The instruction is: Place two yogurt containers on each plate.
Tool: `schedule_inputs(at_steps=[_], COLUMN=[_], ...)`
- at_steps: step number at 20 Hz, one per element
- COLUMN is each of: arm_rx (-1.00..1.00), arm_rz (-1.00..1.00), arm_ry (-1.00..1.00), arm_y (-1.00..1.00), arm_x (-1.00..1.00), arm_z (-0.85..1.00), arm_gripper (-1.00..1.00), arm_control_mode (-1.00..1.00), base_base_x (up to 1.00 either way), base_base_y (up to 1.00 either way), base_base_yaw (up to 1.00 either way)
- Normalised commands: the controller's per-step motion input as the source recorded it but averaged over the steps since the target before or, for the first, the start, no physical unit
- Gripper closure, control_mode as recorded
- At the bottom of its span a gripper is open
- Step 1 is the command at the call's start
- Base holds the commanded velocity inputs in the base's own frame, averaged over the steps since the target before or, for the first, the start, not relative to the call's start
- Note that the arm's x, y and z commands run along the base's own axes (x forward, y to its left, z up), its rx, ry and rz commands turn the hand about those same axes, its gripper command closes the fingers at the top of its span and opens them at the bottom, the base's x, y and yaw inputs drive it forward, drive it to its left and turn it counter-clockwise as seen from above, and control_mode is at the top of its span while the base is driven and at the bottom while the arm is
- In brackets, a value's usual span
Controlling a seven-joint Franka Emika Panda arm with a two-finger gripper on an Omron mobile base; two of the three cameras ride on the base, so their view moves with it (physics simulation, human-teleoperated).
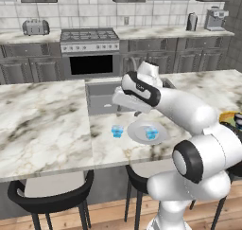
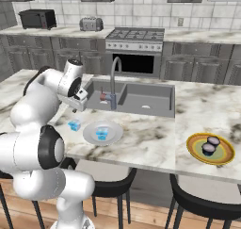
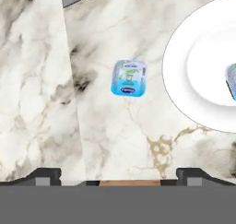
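A translucent light blue yogurt container [image 3: 129, 78] [image 1: 117, 130] [image 2: 74, 125] stands on the marble counter just left of the grey-white plate [image 1: 137, 134] [image 2: 92, 136] [image 3: 184, 89]. A second light blue cup [image 1: 151, 133] [image 2: 102, 133] [image 3: 232, 80] sits on that plate. Two dark yogurt cups [image 2: 213, 141] [image 2: 208, 149] rest on the orange-rimmed plate [image 2: 226, 155] [image 1: 228, 115] far to the right. My gripper [image 3: 119, 177] [image 2: 74, 109] [image 1: 137, 112] hangs open above the counter, pointing down over the loose blue cup, with nothing between its fingers.
A sink basin [image 2: 141, 98] with a faucet [image 2: 113, 84] lies behind the plates. A seam in the counter [image 3: 73, 94] runs left of the loose cup. Stools [image 1: 52, 196] stand below the front edge. A stove [image 1: 90, 51] and cabinets line the back wall.
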Motion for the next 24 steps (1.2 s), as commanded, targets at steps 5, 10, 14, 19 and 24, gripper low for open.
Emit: schedule_inputs(at_steps=[5, 10, 14, 19, 24], arm_rx=[-0.15, -0.13, -0.06, -0.02, 0.00], arm_rz=[-0.34, -0.34, -0.15, 0.00, 0.00], arm_ry=[0.02, 0.03, 0.06, 0.07, 0.15], arm_y=[0.39, 0.16, -0.06, -0.07, 0.00], arm_x=[-0.21, -0.03, 0.04, 0.18, 0.36], arm_z=[-0.23, -0.22, -0.03, -0.18, -0.34], arm_gripper=[-1.00, -1.00, -1.00, -1.00, -1.00], arm_control_mode=[-1.00, -1.00, -1.00, -1.00, -1.00], base_base_x=[0.00, 0.00, 0.00, 0.00, 0.00], base_base_y=[0.00, 0.00, 0.00, 0.00, 0.00], base_base_yaw=[0.00, 0.00, 0.00, 0.00, 0.00])
